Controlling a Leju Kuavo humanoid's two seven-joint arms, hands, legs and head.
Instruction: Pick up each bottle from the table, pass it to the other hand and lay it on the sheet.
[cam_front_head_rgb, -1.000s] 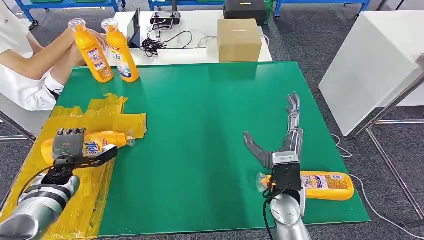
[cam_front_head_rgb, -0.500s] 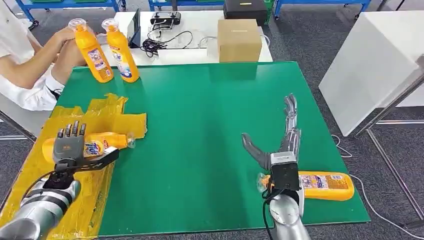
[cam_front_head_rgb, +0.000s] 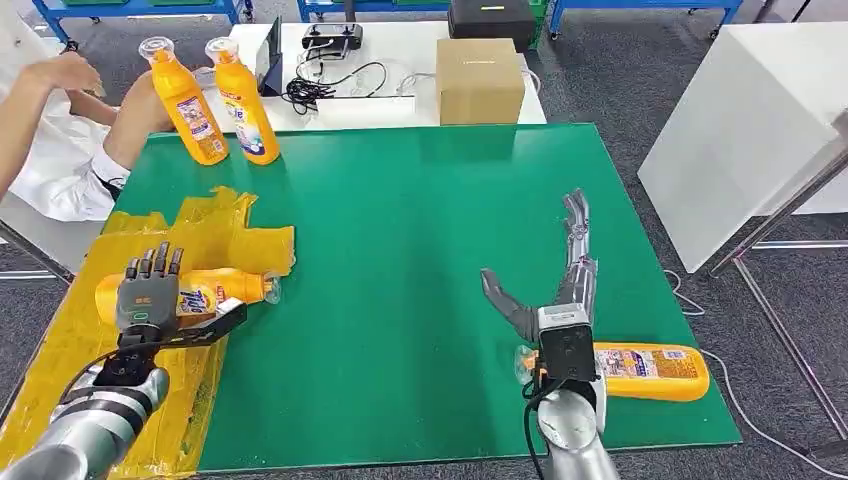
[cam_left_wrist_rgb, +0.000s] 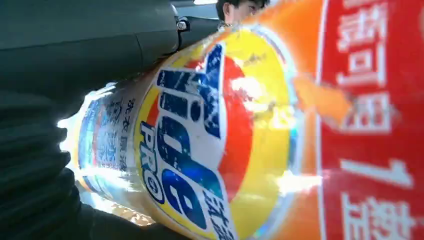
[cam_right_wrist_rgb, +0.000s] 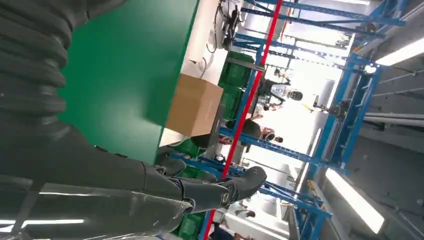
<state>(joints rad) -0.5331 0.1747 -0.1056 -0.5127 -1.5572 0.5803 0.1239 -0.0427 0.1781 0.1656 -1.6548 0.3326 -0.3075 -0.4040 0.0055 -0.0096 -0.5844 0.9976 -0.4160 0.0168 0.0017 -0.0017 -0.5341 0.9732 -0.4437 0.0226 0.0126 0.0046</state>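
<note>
A bottle (cam_front_head_rgb: 195, 290) is lying on its side on the yellow sheet (cam_front_head_rgb: 225, 235), at the left of the green table (cam_front_head_rgb: 400, 220). Its cap points toward the middle of the table. The left hand (cam_front_head_rgb: 150, 295) is seen just over the bottle's near end, with the fingers spread apart and straight. From the head view, nothing seems to be held by this hand. In the left wrist view the bottle's label (cam_left_wrist_rgb: 200, 145) is very close to the camera, so it cannot be told for sure if the hand is touching the bottle or is a little above it.

The right hand (cam_front_head_rgb: 555, 285) is stretched out flat above the table on the right side. Its fingers are apart and nothing is held in them. A second bottle (cam_front_head_rgb: 640, 370) is lying on its side near the front right corner of the table, partly hidden behind the right wrist. Two more bottles (cam_front_head_rgb: 215, 100) are standing up at the far left corner, close together, near a person's arm (cam_front_head_rgb: 50, 110).

The step in hand looks like the end of laying one bottle on the sheet. That bottle looks done.

Next, another bottle has to be picked up. The one by the right wrist is the nearest. For that, the right hand would have to be pulled back and turned down over the bottle, and its fingers closed around the middle. Then the bottle would be passed to the left hand.
</note>
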